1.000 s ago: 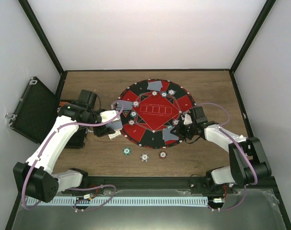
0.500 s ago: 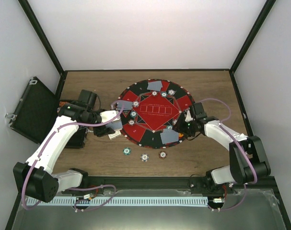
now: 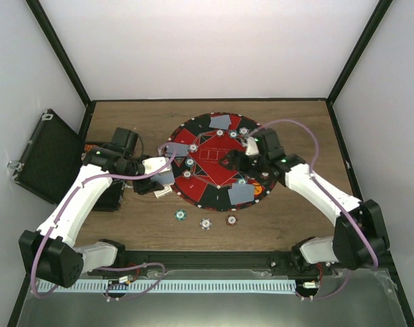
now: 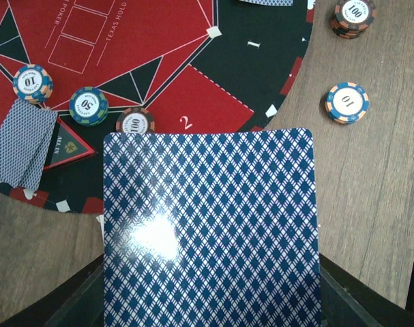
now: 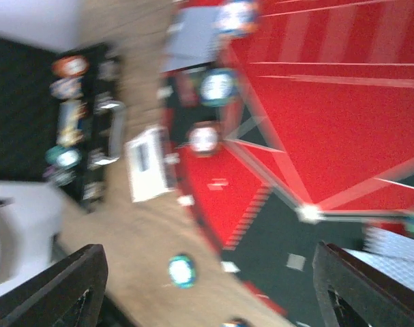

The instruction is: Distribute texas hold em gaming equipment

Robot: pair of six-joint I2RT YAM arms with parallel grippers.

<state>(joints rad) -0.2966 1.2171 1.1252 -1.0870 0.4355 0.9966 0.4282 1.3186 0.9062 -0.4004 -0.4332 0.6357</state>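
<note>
Left gripper [image 3: 159, 182]: clamped on a playing card [image 4: 210, 225] at the 8 o'clock edge of the mat [image 3: 213, 178], over the table [image 3: 125, 116]. The left wrist view shows the card best. It has a blue-and-white diamond lattice back, rounded corners and a glare spot low on the left. Whether it is one card or several cannot be told.

That view also reads the numbered chips [image 4: 89, 106], marked 10, 50 and 100, in a row on the mat at the card's 11 o'clock. A dealt pair [image 4: 22, 143] with the same back lies at its 9 o'clock.

Right gripper [image 3: 235, 162]: over the middle of the mat. The right wrist view, though blurred, shows its fingers [image 5: 70, 286] spread wide with nothing between them.

Only the top view shows the whole layout. Further dealt cards [image 3: 220, 121] lie at the mat's 12, 9 and 5 o'clock. Three loose chips [image 3: 205, 223] sit on the wood at its 6 o'clock. The black case [image 3: 46, 157] is well apart at 9 o'clock
</note>
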